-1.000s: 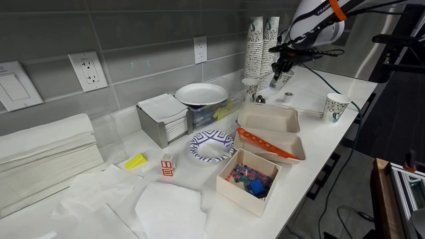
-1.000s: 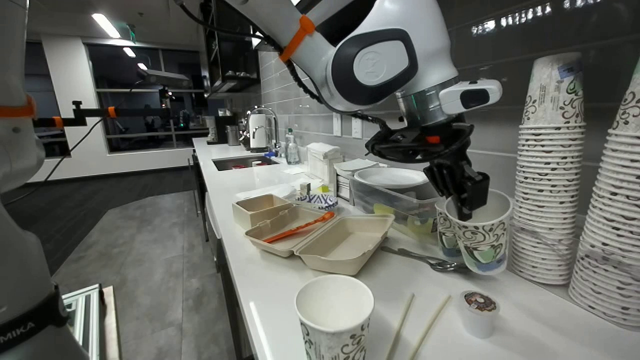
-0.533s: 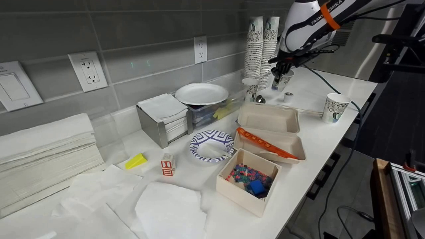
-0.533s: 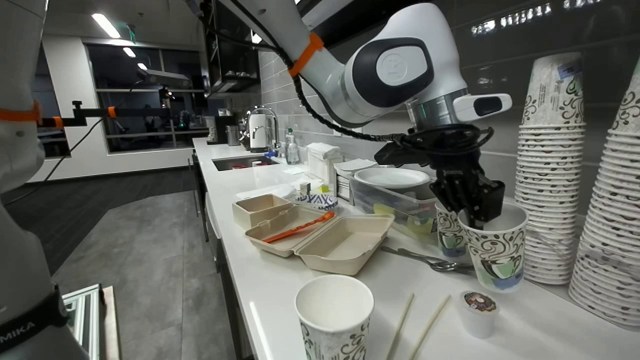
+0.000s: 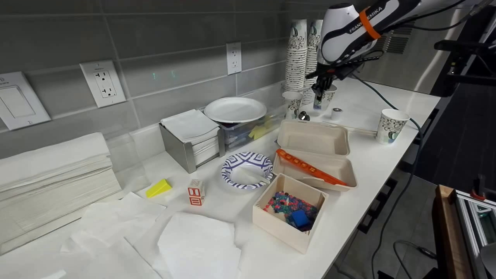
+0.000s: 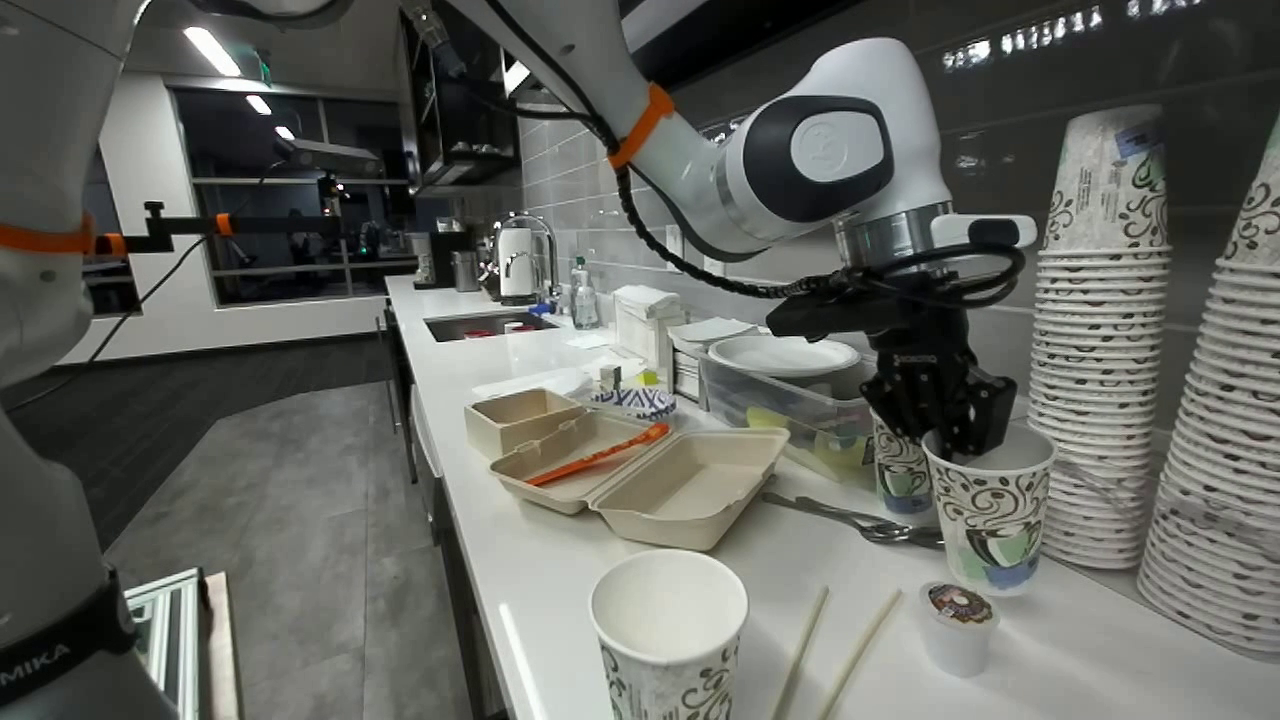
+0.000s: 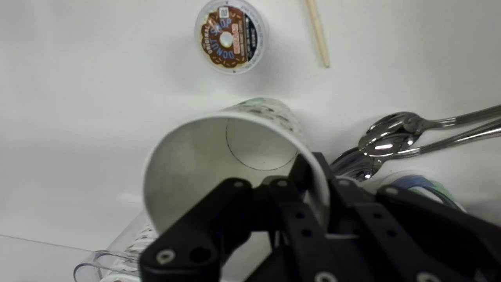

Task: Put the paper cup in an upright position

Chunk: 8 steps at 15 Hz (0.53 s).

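Wrist view: the end effector [image 7: 313, 169] is clamped on the paper cup [image 7: 207, 164], one finger inside, one outside, presumably for setting it down base-first. Cup: white, dark scrollwork, mouth up, apparently slightly tilted, near the coffee pod [image 7: 231, 39]; contact with the surface [image 7: 90, 86] unconfirmed.

In my black gripper [image 7: 312, 166], the paper cup [image 6: 992, 515] shows white with dark scrollwork above a green-and-blue coffee-mug print, while a coffee pod [image 7: 231, 37] is topped in brown with blue and pink lettering. On the white counter [image 5: 368, 162] I see a white bowl [image 5: 228, 170] ringed by purple-blue geometric bands, a yellow wedge [image 5: 158, 188], an orange strip [image 5: 310, 168] in a tan takeout box [image 5: 314, 135], and pale letter blocks [image 5: 196, 193] marked in red. A cream box [image 5: 279, 228] shows red, blue and green beads [image 5: 288, 203] and a solid blue block [image 5: 299, 218].
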{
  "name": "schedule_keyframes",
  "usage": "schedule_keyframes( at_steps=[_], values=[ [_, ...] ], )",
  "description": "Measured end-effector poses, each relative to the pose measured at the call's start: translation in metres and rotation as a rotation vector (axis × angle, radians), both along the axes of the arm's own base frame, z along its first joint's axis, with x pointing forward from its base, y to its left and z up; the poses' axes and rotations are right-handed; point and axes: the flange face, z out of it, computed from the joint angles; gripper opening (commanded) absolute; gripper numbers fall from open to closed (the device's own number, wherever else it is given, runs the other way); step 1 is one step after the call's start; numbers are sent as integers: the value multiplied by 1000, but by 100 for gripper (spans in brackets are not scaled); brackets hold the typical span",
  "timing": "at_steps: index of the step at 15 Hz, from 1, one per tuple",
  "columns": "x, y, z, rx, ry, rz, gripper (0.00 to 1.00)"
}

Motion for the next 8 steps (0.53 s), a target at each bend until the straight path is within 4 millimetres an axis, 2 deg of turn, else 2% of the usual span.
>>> schedule_keyframes(
  at_steps=[4, 8],
  values=[
    [3, -8, 5, 16, 55, -8, 62],
    [-1, -17, 36, 23, 74, -77, 90]
  ],
)
